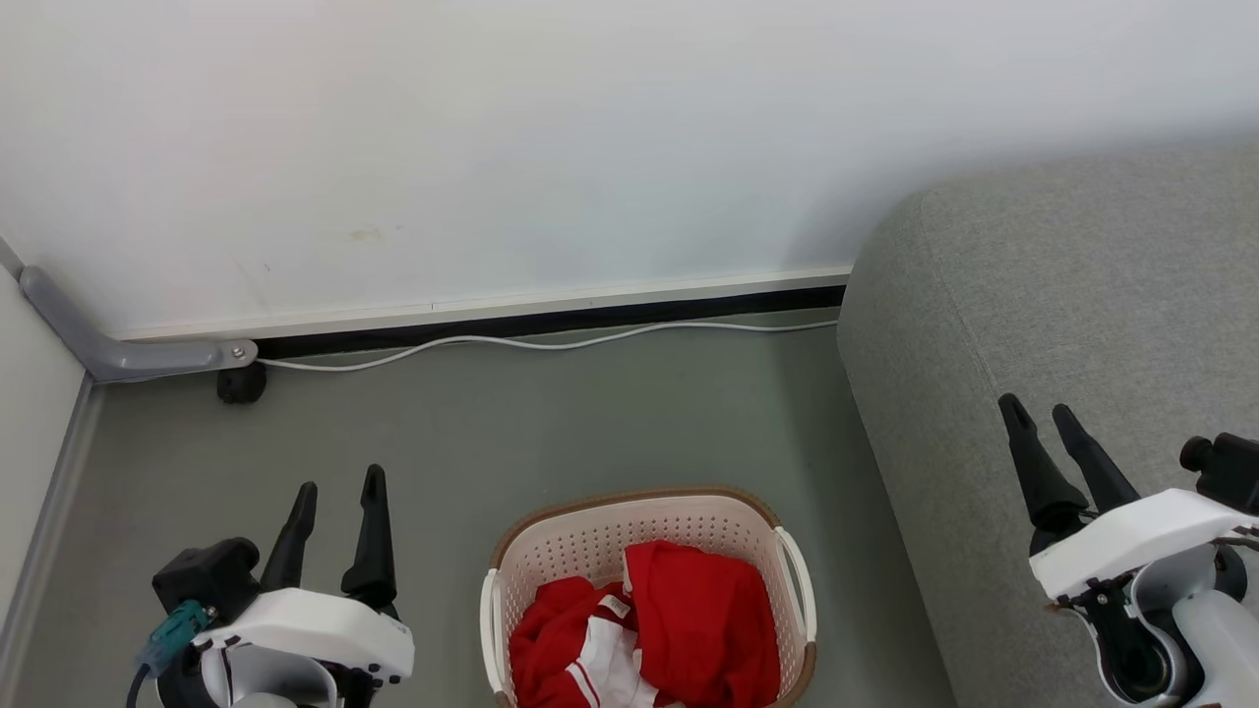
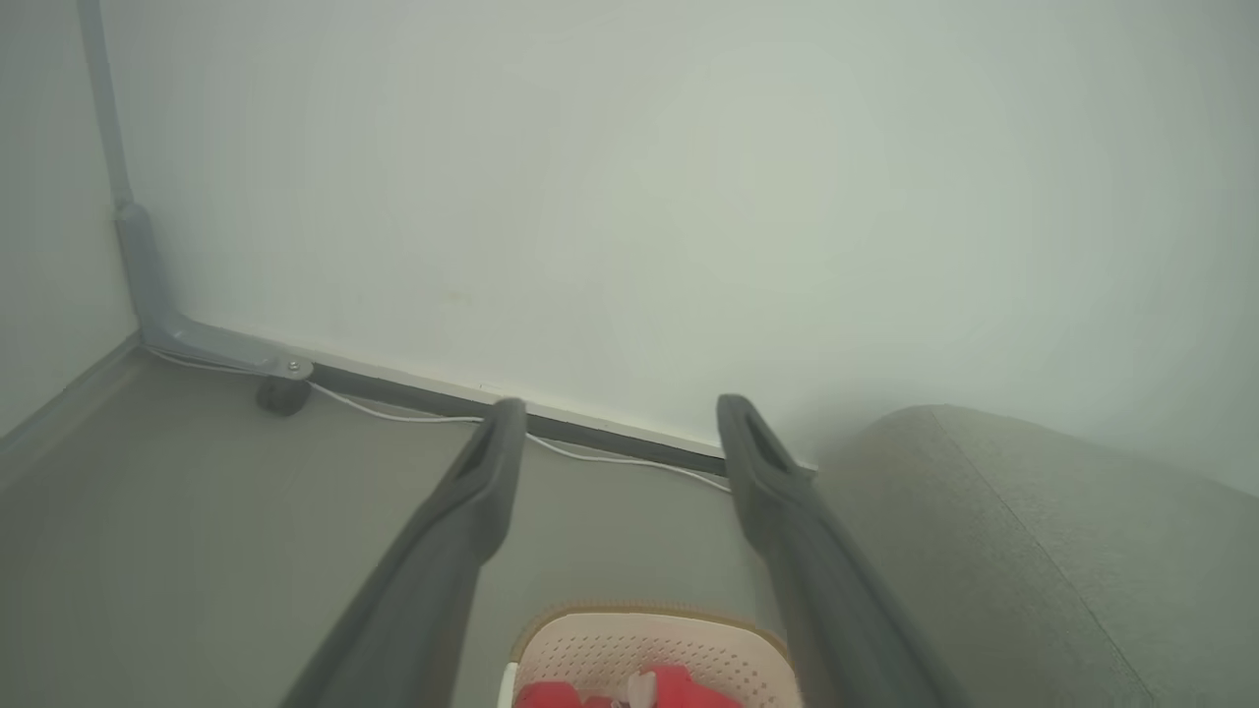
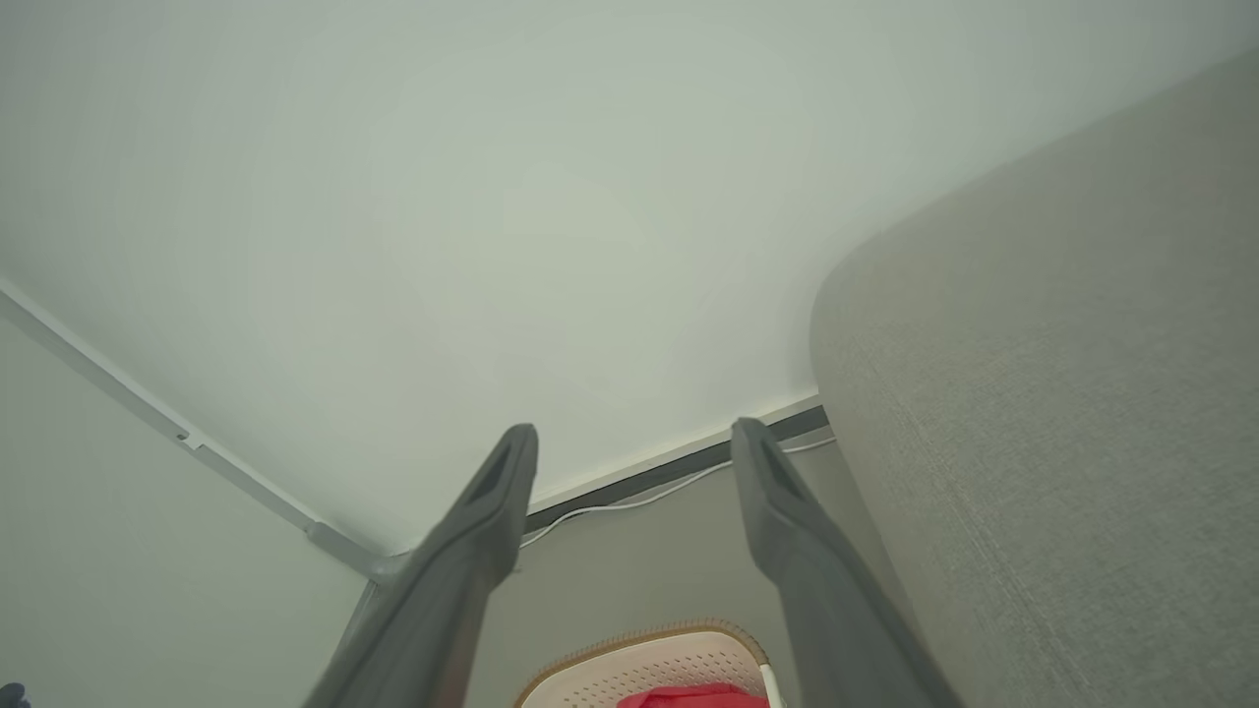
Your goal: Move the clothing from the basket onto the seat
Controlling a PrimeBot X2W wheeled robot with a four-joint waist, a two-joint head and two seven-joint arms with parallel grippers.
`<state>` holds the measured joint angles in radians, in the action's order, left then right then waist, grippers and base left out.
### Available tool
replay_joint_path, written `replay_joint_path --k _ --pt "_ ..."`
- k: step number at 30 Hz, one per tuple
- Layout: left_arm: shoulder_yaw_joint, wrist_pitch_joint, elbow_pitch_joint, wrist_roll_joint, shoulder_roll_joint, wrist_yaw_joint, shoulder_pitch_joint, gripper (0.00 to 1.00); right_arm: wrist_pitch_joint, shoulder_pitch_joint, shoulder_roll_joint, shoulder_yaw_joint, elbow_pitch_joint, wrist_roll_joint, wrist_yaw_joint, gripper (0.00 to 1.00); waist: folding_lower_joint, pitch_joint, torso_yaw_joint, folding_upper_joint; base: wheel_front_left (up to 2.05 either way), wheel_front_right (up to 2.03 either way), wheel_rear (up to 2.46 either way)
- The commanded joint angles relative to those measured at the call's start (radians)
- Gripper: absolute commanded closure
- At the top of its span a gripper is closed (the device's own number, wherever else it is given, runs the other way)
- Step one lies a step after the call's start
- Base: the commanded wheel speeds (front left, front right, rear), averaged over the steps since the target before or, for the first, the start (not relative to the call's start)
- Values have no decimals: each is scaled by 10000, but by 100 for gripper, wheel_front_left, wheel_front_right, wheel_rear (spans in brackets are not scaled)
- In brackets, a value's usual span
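1. The clothing [image 1: 679, 629] lies inside the basket [image 1: 639, 516]. It is a crumpled heap of red fabric with a white panel and thin red-and-white trim, and a small white label shows near its middle. The heap sits below the brown rim.

2. The basket stands on the floor [image 1: 551, 423], well apart from the floor's wall-side edge and near the side of the seat [image 1: 1033, 324]. A strip of bare floor shows between basket and seat. One white loop handle [image 1: 799, 580] faces the seat.

3. The seat is grey upholstered fabric with a rounded corner, and it reaches back to the wall [image 1: 590, 147].

4. The left hand [image 1: 340, 482] is open, fingers spread with nothing between them. It hangs over the floor on the basket's left, apart from the rim.

5. The right hand [image 1: 1037, 406] is also open and empty. It is above the seat, to the right of the basket.

6. Along the floor's wall-side edge run a dark skirting strip [image 1: 551, 320] and a white cable [image 1: 511, 342]. At the floor's left corner, a grey bracket [image 1: 118, 354] ends beside a small black foot [image 1: 241, 383].
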<state>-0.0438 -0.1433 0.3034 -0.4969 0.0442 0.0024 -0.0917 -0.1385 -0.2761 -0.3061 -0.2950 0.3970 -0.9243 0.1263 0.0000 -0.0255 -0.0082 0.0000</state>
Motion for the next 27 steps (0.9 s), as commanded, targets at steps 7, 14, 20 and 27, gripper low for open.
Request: replay_joint_path --k 7,14,20,27 --pt "75 -329 -205 1147 159 240 -681 0 -378 -683 -466 -461 -75 805 41 0 0 -5 -3 0 0 0 0" --pt "18 -536 -153 1959 170 367 -867 0 -584 -897 -646 -515 -106 1493 42 0 0 -58 -1 0 0 0 0" --pt "-35 -683 -85 2479 150 418 -1009 0 -731 -1008 -758 -580 -118 2011 42 0 0 -67 6 0 0 0 0" --pt "-5 -888 59 3159 117 530 -1140 0 -936 -1148 -871 -532 62 2702 43 0 0 -69 20 0 0 0 0"
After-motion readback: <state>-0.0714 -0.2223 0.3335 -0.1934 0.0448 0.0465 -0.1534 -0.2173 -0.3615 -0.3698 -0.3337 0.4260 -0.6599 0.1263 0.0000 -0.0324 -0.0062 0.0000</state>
